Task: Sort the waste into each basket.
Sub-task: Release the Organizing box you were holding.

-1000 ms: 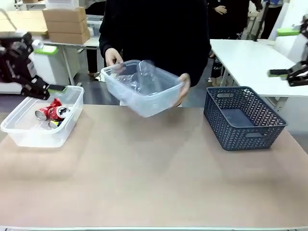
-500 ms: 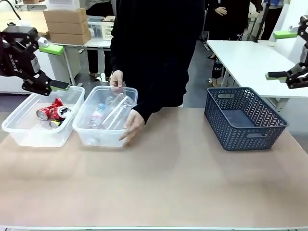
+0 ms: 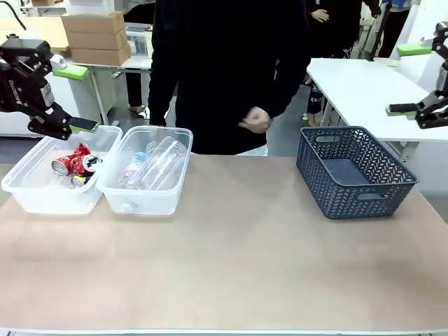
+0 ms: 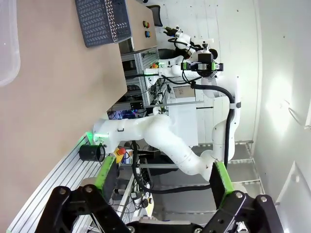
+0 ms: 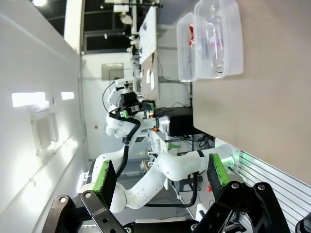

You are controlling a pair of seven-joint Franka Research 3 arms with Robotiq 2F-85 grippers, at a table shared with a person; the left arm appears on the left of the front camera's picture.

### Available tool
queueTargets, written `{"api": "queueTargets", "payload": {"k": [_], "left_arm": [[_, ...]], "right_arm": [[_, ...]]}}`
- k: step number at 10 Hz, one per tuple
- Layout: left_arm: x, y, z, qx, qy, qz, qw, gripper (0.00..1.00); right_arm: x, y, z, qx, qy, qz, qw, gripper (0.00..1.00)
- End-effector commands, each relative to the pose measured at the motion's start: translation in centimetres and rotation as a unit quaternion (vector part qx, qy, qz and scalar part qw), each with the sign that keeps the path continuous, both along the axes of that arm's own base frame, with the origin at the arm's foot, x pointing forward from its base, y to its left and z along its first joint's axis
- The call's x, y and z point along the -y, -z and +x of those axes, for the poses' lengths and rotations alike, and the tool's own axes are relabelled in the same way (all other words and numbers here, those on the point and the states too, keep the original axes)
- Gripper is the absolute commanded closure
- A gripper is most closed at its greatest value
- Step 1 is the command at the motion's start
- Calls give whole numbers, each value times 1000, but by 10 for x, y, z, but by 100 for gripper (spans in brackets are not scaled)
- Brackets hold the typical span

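1. Front view puts the sort at or near its end, as far as I can judge: the cans (image 3: 75,164) lie together in one bin (image 3: 31,192) and the bottles (image 3: 155,165) together in the bin beside it (image 3: 143,204), and no loose waste lies on the desk (image 3: 231,259).
2. Left hand (image 3: 65,99) hangs well above the height of the can bin, its fingers spread wide and holding nothing.
3. Right hand (image 3: 413,78) is raised off to the far side of the desk, well apart from both bins, fingers likewise spread and empty; a blue basket (image 3: 353,171) stands below and inward of it.
4. Left wrist view looks along its own spread green pads (image 4: 108,174) across bare desk to that basket.
5. Right wrist view looks between its own spread pads (image 5: 105,175) and takes in both bins side by side far off.
6. A person stands across the desk with one hand (image 3: 253,120) drawn back to the body, touching neither bin.
7. Next move, in my judgement, calls for little: both arms could pull clear and wait, unless fresh waste is laid down, in which case the nearer hand would need to come down over it.
8. Cans look red and silver, some dented; the bottles are clear, lying on their sides, with small labels; both bins are clear plastic, rims touching or nearly so.
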State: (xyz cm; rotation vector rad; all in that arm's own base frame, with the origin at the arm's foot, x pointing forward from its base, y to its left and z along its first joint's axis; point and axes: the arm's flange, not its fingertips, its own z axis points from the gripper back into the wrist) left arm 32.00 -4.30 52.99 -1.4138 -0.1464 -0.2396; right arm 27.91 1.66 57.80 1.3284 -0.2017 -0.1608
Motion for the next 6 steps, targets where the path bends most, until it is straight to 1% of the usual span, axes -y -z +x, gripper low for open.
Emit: {"api": "queueTargets", "payload": {"k": [1, 6], "left_arm": [[1, -1, 0, 3, 5, -5, 1000, 0], [1, -1, 0, 3, 5, -5, 1000, 0]], "right_arm": [[-1, -3, 2, 9, -2, 12, 1000, 2], [-1, -3, 2, 9, -2, 12, 1000, 2]]}}
